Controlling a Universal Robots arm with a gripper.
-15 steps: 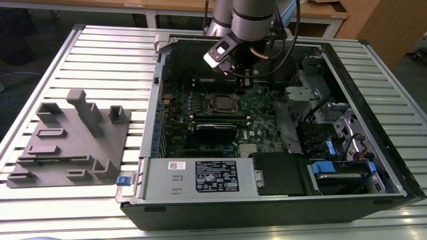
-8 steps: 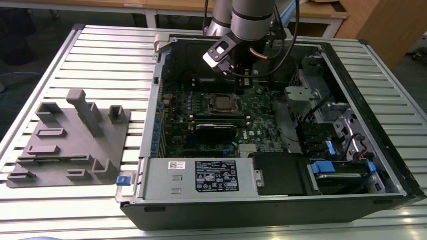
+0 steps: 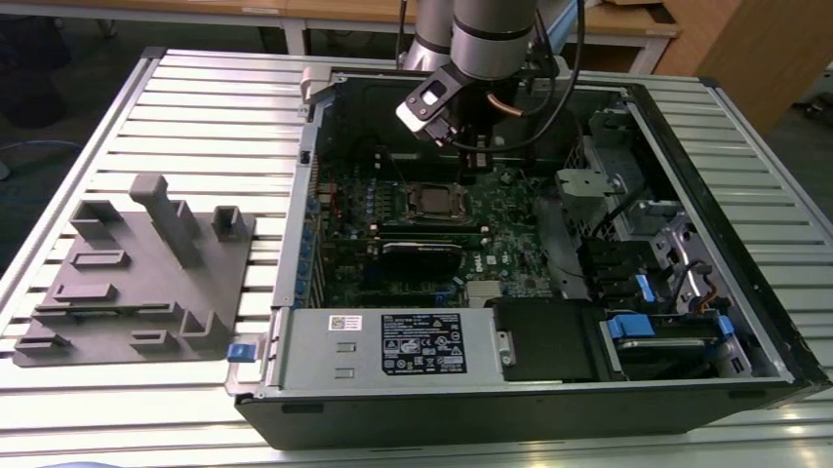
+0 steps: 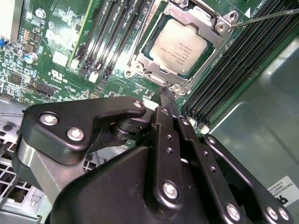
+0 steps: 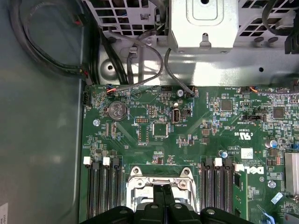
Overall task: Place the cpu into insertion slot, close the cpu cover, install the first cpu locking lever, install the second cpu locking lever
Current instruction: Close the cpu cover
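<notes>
1. In the exterior view, a black computer case (image 3: 521, 409) lies open on a pale slatted metal table (image 3: 195, 107). A grey moulded fixture tray (image 3: 131, 283) sits off to the exterior view's left. The arm reaches down into the case, and its black gripper (image 3: 475, 151) hangs over the green motherboard (image 3: 508, 210), just beyond the small square silver-rimmed insertion slot (image 3: 430, 202).

2. In the second wrist view, the small flat square cpu (image 4: 180, 46) with its dull silver-grey metal top is already seated in the slot. The thin square silver cpu cover (image 4: 159, 77) appears to lie flat around it. The gripper's fingers are pressed together with nothing between them, and their tip (image 4: 167, 95) is just beside the near edge of the cover. A thin steel locking lever (image 4: 266, 16) juts out from the far corner over the long black memory slots (image 4: 243, 60), and it looks unlatched.

3. In the first wrist view, the closed gripper (image 5: 163, 193) shows at the socket's rim with the motherboard spread beyond it.

4. As I judge it, placing the cpu and closing the cover are done, and the lever steps are in hand. Working a lever calls for the closed tip to meet that slim rod squarely, press it down and tuck it under its catch without sliding off.
</notes>
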